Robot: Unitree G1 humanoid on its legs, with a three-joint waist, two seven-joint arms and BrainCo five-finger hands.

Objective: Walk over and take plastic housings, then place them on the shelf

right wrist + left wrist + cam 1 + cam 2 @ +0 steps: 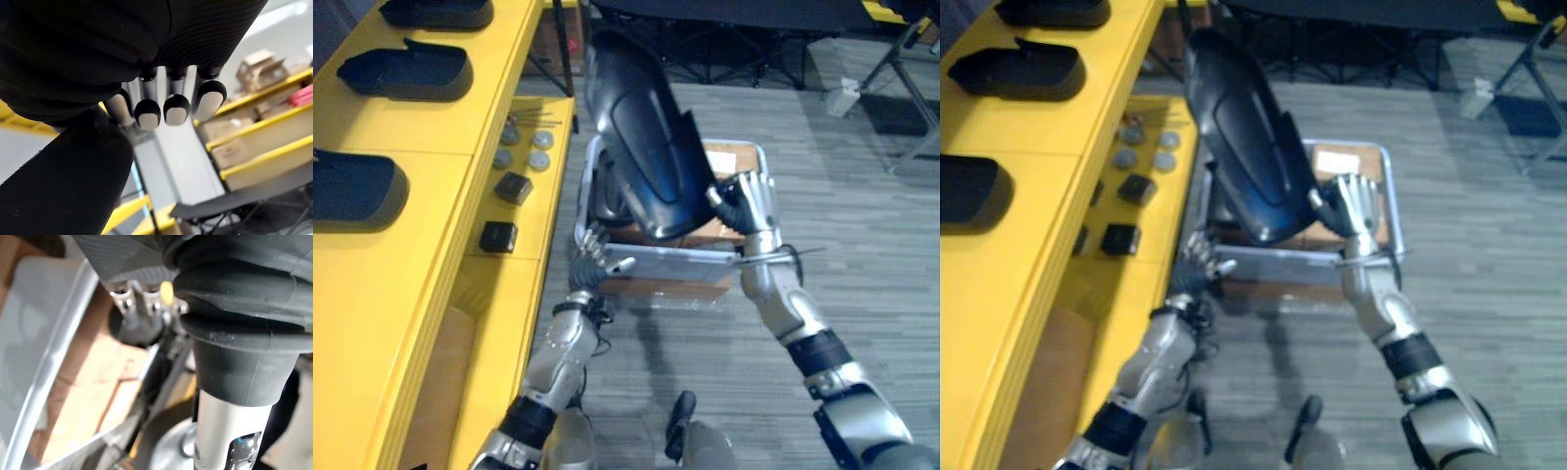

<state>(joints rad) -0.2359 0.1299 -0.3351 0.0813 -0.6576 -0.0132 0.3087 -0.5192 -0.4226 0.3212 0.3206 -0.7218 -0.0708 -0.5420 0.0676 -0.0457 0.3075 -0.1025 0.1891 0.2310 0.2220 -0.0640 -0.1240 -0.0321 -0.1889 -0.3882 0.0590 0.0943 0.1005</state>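
Three housings lie open side up on the flat top of the yellow shelf at my left. They are dark, matte and long, with rounded ends. One step lower, on the shelf's narrower ledge, sit two small black blocks with squared edges. Beyond them is a cluster of flat grey discs.

Ahead of me I hold a big housing up in the air. It is a glossy blue-black plastic shell, smooth and curved like a shield, with a raised oval panel down its middle. It stands tilted, its broad end toward the shelf and its lower end over the bin.

My right hand clamps the shell's lower right edge. The thumb presses on the near face and the fingers stand together in a row behind it, their dark tips level. In the right wrist view my palm beside them shows fine ribbing.

My left hand sits lower, just beside the bin's left corner and under the shell's lower end. It is open and grips nothing.

The bin is pale grey plastic with a thick rounded rim, and brown cardboard lies flat inside it. It rests on a floor of grey planks with a wood-grain pattern.
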